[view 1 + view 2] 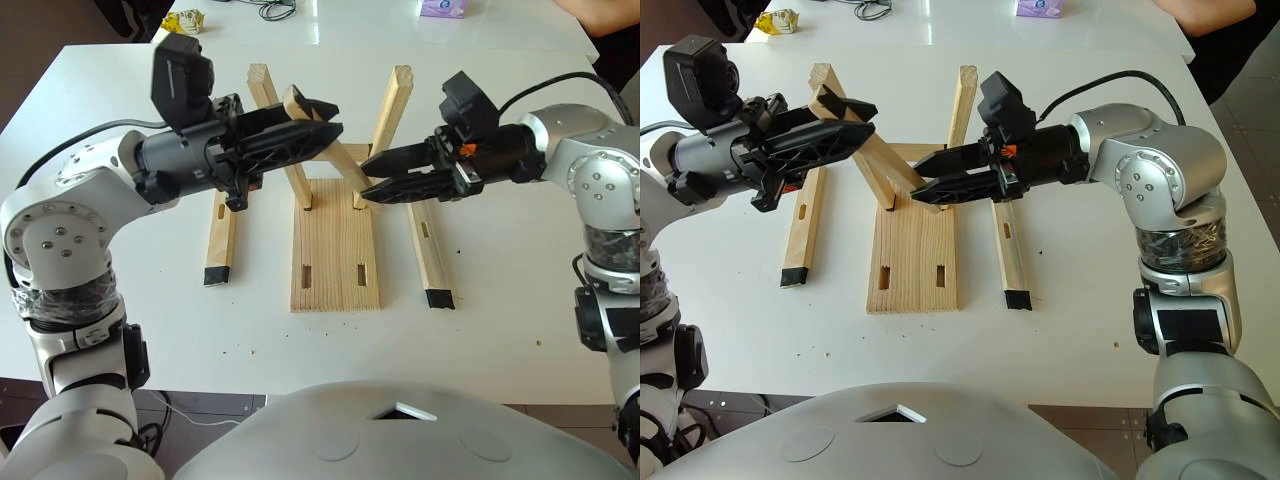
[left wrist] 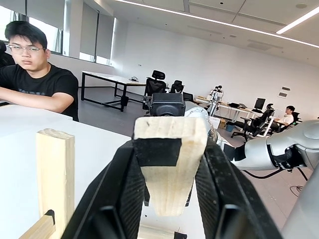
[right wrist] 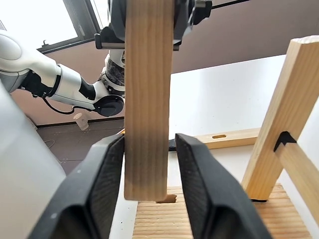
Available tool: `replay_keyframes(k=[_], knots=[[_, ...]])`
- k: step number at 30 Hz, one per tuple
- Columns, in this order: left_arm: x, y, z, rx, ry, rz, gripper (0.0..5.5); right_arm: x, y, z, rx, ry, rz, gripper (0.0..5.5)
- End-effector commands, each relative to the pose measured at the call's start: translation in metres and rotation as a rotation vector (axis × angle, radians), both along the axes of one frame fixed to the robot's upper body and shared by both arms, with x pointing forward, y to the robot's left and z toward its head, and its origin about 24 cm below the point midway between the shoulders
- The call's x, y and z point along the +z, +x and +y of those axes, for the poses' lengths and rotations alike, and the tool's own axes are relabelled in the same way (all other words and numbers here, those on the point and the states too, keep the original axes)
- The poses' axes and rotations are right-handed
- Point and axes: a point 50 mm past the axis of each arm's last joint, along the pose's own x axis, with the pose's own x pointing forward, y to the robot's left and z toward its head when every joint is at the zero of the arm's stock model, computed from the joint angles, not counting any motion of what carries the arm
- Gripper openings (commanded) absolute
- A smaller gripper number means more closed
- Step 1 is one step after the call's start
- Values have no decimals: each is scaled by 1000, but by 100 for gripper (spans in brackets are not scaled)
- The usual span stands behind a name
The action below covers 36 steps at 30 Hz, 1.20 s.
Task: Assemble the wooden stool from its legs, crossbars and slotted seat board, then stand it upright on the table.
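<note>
The slotted seat board [image 1: 335, 260] lies flat mid-table. A wooden crossbar is held over it, its lower end in the air. My left gripper [image 1: 335, 117] is shut on this crossbar's black-padded top end [image 2: 170, 159]. My right gripper [image 1: 365, 178] is shut on the same crossbar low down, well above the board. A leg [image 1: 270, 100] stands tilted in the board to the left. A second leg [image 1: 392, 100] leans behind my right gripper, with a crossbar [image 1: 350, 152] between them.
Two loose legs lie flat on the white table, one left of the board [image 1: 221, 240] and one right of it [image 1: 430, 255]. A purple packet [image 1: 443, 8] and a yellow wrapper [image 1: 185, 20] sit at the far edge.
</note>
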Motion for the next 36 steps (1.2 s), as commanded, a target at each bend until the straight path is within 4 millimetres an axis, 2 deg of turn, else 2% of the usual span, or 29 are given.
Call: replay_keyframes(k=[1,6,10,14,17,20,23,32,36], knots=[[-3,1,5,21,15,-28,133,-5,4,-10,-64,2,5,255],[-17,2,13,61,78,-38,133,-10,7,-29,-150,-3,-32,329],[-32,3,25,52,245,-83,132,-6,11,-49,-325,40,-103,381],[-36,4,35,81,295,-117,132,0,3,-62,-429,146,-92,381],[-49,-5,42,123,323,-109,132,6,-1,-72,-436,135,-96,381],[-65,-15,48,129,414,-125,132,14,12,-81,-480,120,-114,381],[-79,-14,58,158,495,-156,132,17,22,-84,-517,113,-143,381],[-90,-9,63,145,560,-283,132,16,40,-89,-589,100,-250,381],[-93,-11,75,162,587,-319,132,18,46,-87,-627,130,-276,381]])
